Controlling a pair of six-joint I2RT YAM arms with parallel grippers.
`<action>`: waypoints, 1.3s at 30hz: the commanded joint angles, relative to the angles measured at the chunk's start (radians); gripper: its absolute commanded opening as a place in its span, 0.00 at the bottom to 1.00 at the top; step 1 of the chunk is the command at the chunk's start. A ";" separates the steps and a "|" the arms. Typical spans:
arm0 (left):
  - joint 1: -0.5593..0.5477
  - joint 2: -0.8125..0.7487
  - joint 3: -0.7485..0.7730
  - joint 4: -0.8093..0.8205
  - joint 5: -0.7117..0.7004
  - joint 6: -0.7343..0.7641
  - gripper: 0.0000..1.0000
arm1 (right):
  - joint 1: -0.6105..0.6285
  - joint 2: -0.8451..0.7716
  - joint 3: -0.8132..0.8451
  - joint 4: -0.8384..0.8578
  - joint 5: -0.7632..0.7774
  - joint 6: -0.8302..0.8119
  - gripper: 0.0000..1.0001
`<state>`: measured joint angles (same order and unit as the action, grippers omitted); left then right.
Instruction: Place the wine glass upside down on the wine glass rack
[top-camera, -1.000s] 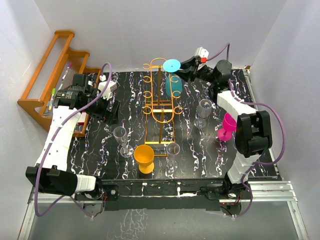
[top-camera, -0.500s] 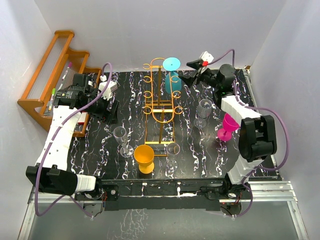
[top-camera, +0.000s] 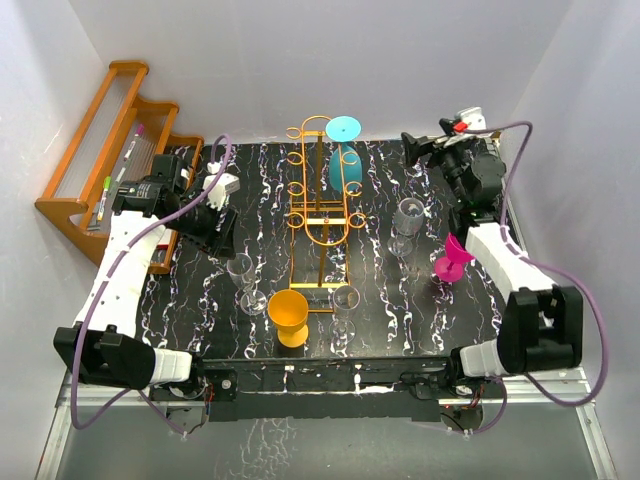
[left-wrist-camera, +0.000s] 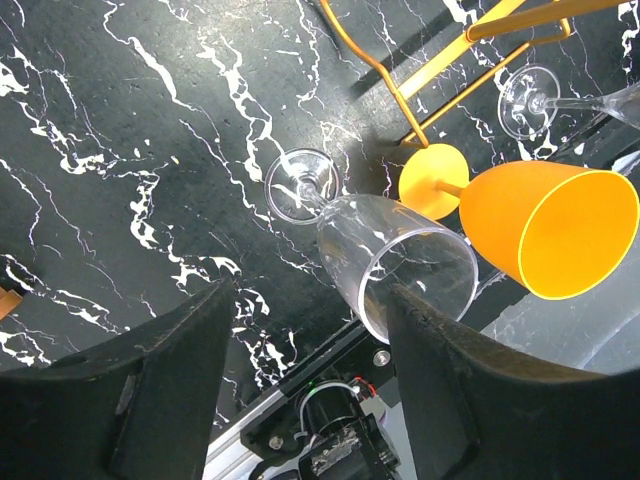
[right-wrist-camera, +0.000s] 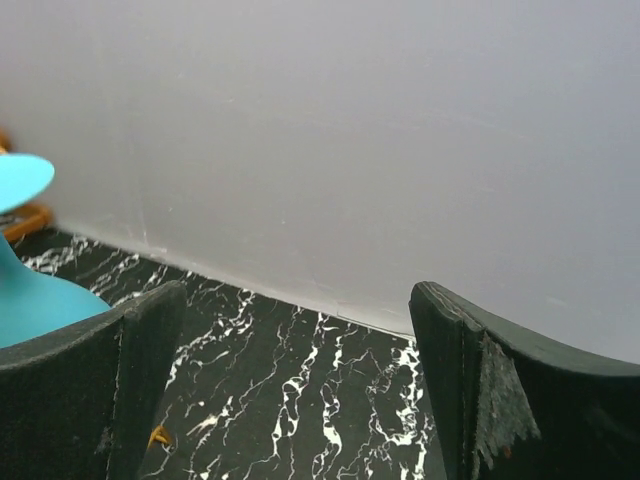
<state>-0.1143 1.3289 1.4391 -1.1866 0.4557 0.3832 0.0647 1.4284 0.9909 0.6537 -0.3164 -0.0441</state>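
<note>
The golden wire wine glass rack (top-camera: 318, 190) stands mid-table. A teal wine glass (top-camera: 346, 152) hangs upside down on it, foot up. It shows at the left edge of the right wrist view as the teal glass (right-wrist-camera: 30, 300). My right gripper (top-camera: 420, 148) is open and empty, off to the right of that glass; in its own view the right gripper (right-wrist-camera: 300, 350) frames only wall and table. My left gripper (top-camera: 222, 232) hovers just above a clear wine glass (top-camera: 240, 270). In the left wrist view the left gripper (left-wrist-camera: 310, 340) is open, and the clear glass (left-wrist-camera: 395, 265) lies just beyond its fingertips.
An orange glass (top-camera: 289, 312) and a clear glass (top-camera: 345, 300) stand by the rack's near base. Another clear glass (top-camera: 408, 220) and a pink glass (top-camera: 455, 255) stand on the right. A brown wooden stepped shelf (top-camera: 100, 170) leans at the left wall.
My right gripper has opened, let go of the teal glass on the rack and drawn back to the right. My left gripper has moved nearer the clear glass, its jaws narrowing.
</note>
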 joint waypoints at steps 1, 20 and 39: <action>0.003 -0.016 -0.008 -0.022 0.041 0.017 0.59 | 0.002 -0.170 -0.069 0.017 0.180 0.113 0.98; -0.010 -0.012 -0.096 0.017 0.015 0.022 0.37 | 0.002 -0.539 -0.025 -0.496 0.335 0.279 0.98; -0.027 -0.025 0.592 -0.111 -0.224 0.065 0.00 | 0.004 -0.566 0.115 -0.488 0.199 0.495 0.98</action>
<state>-0.1398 1.3518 1.6966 -1.2800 0.3367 0.4267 0.0662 0.8803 1.0019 0.1272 -0.0685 0.3897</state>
